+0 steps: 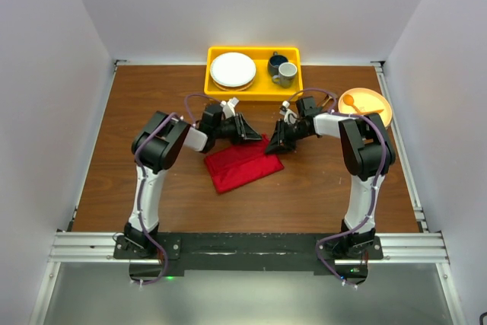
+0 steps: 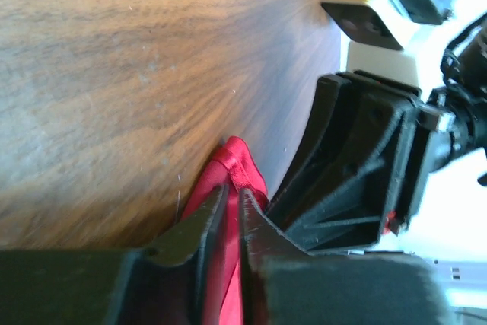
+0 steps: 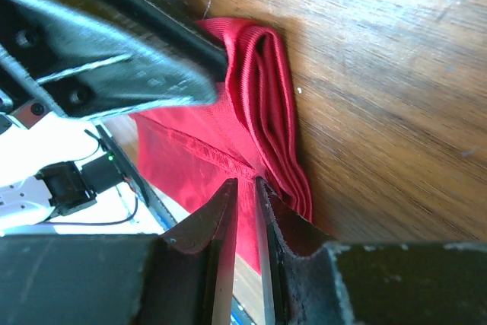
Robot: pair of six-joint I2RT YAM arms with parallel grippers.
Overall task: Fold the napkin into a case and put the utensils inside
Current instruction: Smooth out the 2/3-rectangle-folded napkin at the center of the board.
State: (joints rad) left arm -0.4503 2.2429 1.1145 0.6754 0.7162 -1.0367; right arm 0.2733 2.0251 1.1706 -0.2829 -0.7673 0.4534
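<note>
At the far edge of the folded red napkin, just nearside of the yellow tray on the desk, the left end effector and right end effector are each slightly open at the cloth. Crowded together, they may collide, or layers could slip loose. No writing is legible.

Even, bright overhead light leaves soft shadows on the table. In the wrist views glare streaks the wood, the left gripper and right gripper blur up close, and backgrounds burn out white.
</note>
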